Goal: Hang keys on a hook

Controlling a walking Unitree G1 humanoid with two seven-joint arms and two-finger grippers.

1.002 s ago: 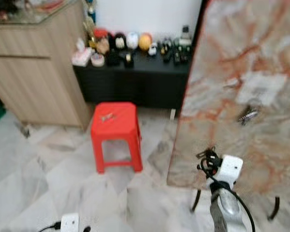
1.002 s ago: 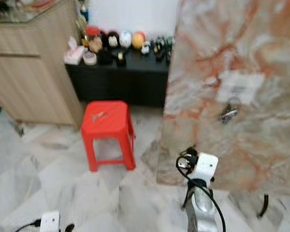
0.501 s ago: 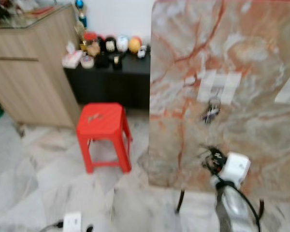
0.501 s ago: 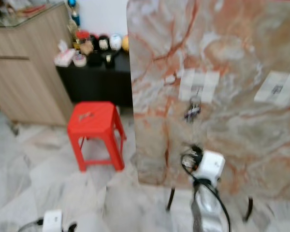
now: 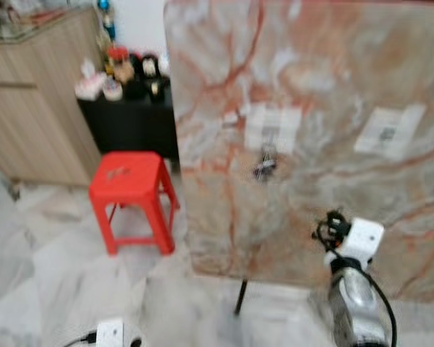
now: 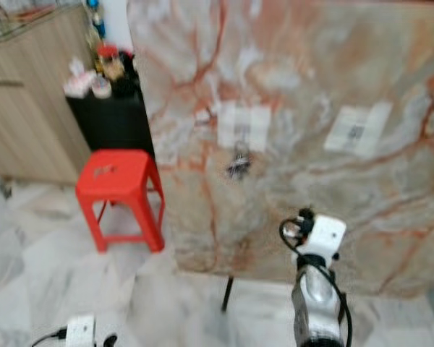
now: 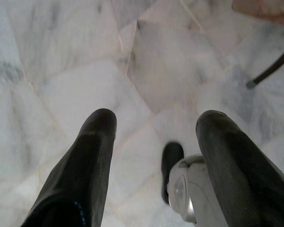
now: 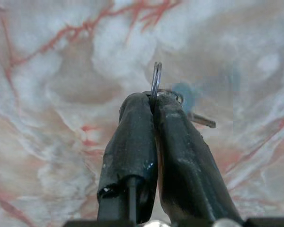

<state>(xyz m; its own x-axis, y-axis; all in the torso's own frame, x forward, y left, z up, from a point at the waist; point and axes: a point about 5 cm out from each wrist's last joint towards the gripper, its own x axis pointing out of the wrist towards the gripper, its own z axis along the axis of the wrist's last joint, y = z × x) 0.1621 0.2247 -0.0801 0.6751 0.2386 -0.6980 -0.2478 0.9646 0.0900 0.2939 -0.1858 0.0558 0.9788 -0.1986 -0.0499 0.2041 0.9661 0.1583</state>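
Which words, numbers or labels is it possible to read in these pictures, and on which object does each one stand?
No text is readable.
White labels and on the marble panel: dark print, too blurred to read.
Items on the black cabinet: too small and blurred.
Right gripper, shut on the key ring: no markings visible.

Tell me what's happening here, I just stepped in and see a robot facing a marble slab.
The right gripper is shut on a key ring, held up in front of an upright marble panel. Another bunch of keys already hangs on the panel below a taped label. The ring in the gripper is not yet hung. The left gripper hangs open over the tiled floor. A red stool stands beside the panel.
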